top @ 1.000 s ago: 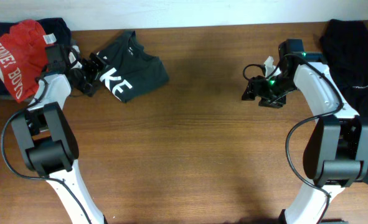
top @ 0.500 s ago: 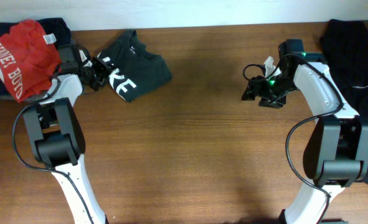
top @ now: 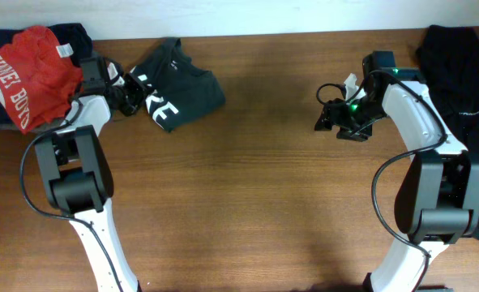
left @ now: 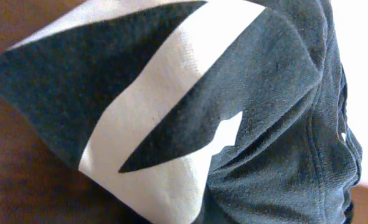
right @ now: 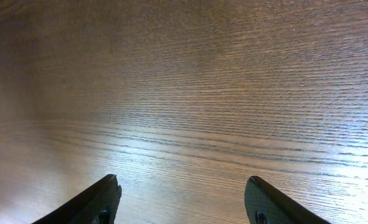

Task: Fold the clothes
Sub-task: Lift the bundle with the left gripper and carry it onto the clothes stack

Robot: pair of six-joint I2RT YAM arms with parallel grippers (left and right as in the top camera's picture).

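The left arm [top: 69, 158] reaches forward from its base, wrist turned inward. The left gripper [top: 130, 91] points inward; its fingers are hidden in its own wrist view, so its jaw state is undetermined. The right arm [top: 421, 122] reaches forward, wrist bent inward. The right gripper [right: 182, 200] has its fingers spread apart with nothing between them.

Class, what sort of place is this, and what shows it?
Probably a robotics lab bench: a left arm and right arm stand at a wooden table, with a red shirt and a dark lettered T-shirt crumpled on it.
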